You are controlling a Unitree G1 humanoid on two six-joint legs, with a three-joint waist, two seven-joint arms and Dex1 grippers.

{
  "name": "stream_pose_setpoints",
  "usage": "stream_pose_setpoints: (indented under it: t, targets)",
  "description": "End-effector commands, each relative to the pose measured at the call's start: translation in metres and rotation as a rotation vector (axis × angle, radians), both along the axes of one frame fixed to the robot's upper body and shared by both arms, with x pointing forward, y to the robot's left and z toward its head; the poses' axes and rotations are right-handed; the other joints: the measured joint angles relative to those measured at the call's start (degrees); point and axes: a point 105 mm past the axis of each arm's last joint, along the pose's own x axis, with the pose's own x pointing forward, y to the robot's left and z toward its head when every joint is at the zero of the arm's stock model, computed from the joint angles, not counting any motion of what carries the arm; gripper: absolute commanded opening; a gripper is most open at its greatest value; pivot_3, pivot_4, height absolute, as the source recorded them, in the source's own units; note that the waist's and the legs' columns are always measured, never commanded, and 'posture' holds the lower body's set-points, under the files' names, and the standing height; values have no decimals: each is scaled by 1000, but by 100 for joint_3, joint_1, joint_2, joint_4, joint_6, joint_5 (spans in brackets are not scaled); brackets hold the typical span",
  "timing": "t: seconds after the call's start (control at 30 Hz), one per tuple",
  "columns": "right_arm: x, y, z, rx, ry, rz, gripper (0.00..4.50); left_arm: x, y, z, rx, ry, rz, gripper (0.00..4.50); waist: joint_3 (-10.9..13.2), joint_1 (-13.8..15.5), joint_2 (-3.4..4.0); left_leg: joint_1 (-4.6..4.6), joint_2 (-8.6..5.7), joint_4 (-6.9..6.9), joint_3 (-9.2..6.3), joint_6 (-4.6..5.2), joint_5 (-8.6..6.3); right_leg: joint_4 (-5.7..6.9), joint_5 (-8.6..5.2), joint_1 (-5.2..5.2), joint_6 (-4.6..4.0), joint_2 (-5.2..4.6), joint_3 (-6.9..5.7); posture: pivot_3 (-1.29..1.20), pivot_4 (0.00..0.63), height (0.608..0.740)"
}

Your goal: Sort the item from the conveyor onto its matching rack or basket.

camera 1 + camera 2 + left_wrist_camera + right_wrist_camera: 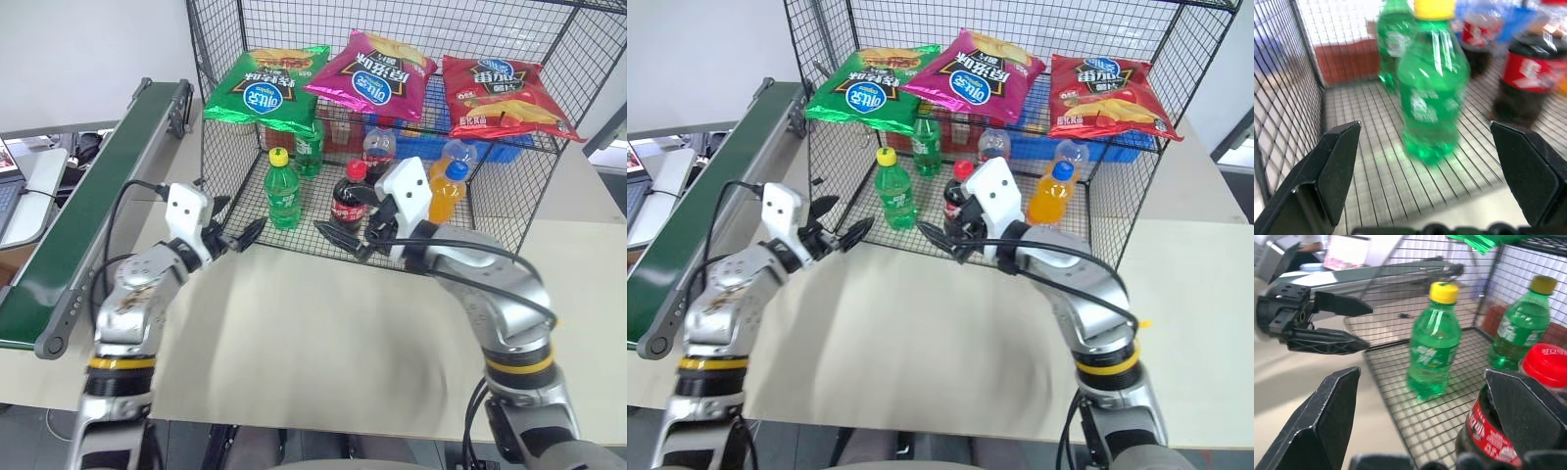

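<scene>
A: Eyes on the black wire cage [549, 117] — what's on the top shelf?

B: Three snack bags side by side: a green chip bag [265, 90] on the robot's left, a magenta chip bag [377, 76] in the middle, a red chip bag [502, 93] on the right.

A: And down on the mesh floor?

B: There's the bright-green bottle with the yellow cap [282, 189], standing upright near the front left corner of the cage, nothing gripping it. Behind it, a darker green bottle [310, 145]. To its right, a cola bottle with a red cap [349, 196], a second cola bottle [378, 149] further back, and an orange drink with a blue cap [447, 192]. A blue crate [509, 149] sits at the back.

A: Grippers?

B: Left gripper [240, 237] hangs just in front of the cage's open edge, jaws spread wide, empty, aimed at the yellow-capped bottle. Right gripper [343, 235] is beside it, right up by the red-capped cola, jaws also wide and holding nothing.

A: The conveyor?

B: The dark-green belt [93, 191] runs along the robot's left, beside the cage.
</scene>
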Motion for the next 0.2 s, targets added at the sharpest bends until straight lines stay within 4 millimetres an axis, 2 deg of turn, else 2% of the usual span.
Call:
stream_pose_setpoints:
  t: [0.03, 0.2]
  targets:
    - [-17, -17, 13, 31, -13, 62, 4500, -25, 15, 24, 95, -16, -37, 4487, 1, -12, 0, 3, 2, -2, -2, 0, 0, -12, 0, 2, 0, 0, -1, 0, 150, 740]
    - [-22, -34, 4, 11, 12, 35, 4500, -38, 28, 46, 73, -8, -28, 4487, 1, -2, 1, 9, 4, -2, 2, 0, 0, -24, -2, 12, 0, -2, 0, 0, 150, 740]
